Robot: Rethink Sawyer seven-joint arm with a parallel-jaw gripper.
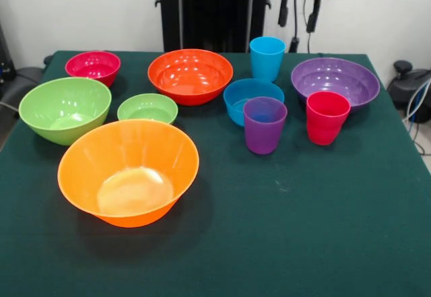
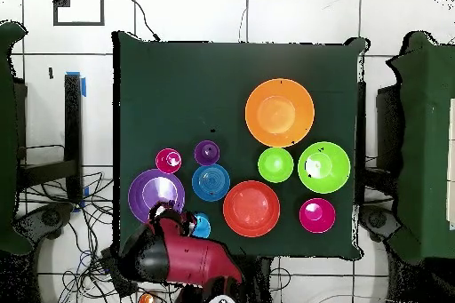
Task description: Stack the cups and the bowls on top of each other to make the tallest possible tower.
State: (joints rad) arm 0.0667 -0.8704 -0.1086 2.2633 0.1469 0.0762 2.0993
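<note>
All the cups and bowls stand apart, open side up, on the green table; none rests on another. The large orange bowl is nearest the camera. Behind it are the large lime green bowl, small lime green bowl, small pink-red bowl and red-orange bowl. To the right are the small blue bowl, sky blue cup, purple cup, red-pink cup and large purple bowl. My gripper hangs open and empty, high above the table, between the sky blue cup and the large purple bowl.
The dark green table reaches to the picture's lower edge. The black pedestal stands behind the red-orange bowl. Cables and dark gear lie off the right edge. In the overhead view my red arm overhangs the table's edge beside the purple bowl.
</note>
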